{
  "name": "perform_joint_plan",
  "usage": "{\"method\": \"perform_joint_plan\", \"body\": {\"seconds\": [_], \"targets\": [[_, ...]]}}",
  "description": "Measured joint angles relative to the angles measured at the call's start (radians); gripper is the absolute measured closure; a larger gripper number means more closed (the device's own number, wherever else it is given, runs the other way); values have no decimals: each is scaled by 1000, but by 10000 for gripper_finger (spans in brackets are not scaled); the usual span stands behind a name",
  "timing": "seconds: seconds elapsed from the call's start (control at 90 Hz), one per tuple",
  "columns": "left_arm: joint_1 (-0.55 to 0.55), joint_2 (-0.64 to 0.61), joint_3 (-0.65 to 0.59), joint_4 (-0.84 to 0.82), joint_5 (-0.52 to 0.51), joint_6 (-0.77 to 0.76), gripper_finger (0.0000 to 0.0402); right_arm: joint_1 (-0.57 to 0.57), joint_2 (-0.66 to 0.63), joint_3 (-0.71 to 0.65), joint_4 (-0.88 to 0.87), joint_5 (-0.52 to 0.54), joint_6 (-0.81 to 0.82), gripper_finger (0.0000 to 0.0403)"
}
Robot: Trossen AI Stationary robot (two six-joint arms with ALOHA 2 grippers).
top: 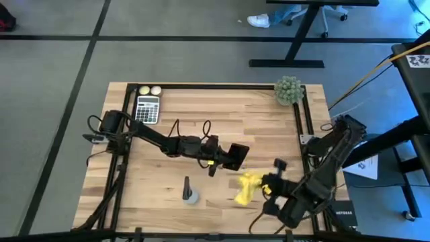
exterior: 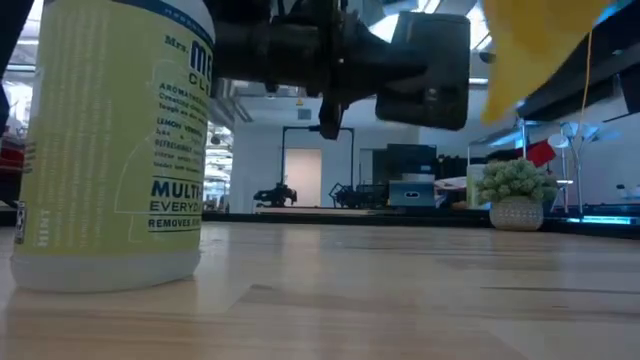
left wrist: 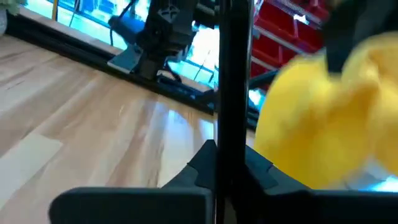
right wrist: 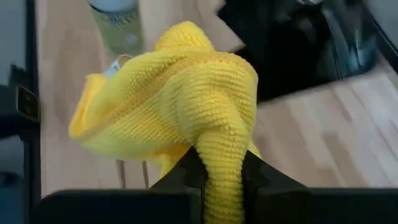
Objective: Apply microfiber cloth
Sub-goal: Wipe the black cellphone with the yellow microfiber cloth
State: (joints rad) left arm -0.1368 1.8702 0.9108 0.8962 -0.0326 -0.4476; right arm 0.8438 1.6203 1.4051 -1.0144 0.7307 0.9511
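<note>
Both arms are dark, near-black, built of blocky jointed links. The left arm [top: 161,140] carries thin black cables looping above its forearm and round its base, with a small yellow-green spot near its wrist. The right arm [top: 322,168] is bulkier, with black cabling at its lower end. In each wrist view, two flat dark fingers [right wrist: 255,180] rise from a broad matte-black bar.
</note>
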Motion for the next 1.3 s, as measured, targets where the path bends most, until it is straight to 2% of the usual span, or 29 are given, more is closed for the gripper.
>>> {"method": "perform_joint_plan", "body": {"seconds": [0.178, 0.267, 0.4, 0.544, 0.7, 0.822, 0.967, 1.067, 1.144, 1.3], "targets": [[-3, 0, 0, 51, -1, -27, 395, -105, 2, -184, 408, 77, -201, 386], [-9, 0, 0, 55, -1, -26, 395, -168, 2, -214, 462, 104, -257, 386], [-12, 0, -1, 72, 14, -15, 395, -246, 0, -217, 422, 67, -282, 386], [-7, 2, -2, 78, 27, -13, 395, -254, -1, -216, 317, 17, -219, 386], [-3, 2, -2, 83, 51, -12, 395, -207, -1, -219, 136, -36, -74, 386], [-6, 0, -1, 108, 111, -21, 395, -159, 1, -223, -58, -56, 90, 386], [-5, -2, 0, 91, 106, -21, 395, -99, -20, -216, -206, -87, 246, 386], [-1, -2, 0, 91, 85, -20, 395, -68, -39, -164, -175, -83, 215, 386], [1, -2, 0, 87, 81, -20, 395, -58, -41, -106, -119, -45, 121, 386], [-1, -2, 0, 82, 80, -18, 395, -68, -41, -34, 37, 121, -103, 386]]}}
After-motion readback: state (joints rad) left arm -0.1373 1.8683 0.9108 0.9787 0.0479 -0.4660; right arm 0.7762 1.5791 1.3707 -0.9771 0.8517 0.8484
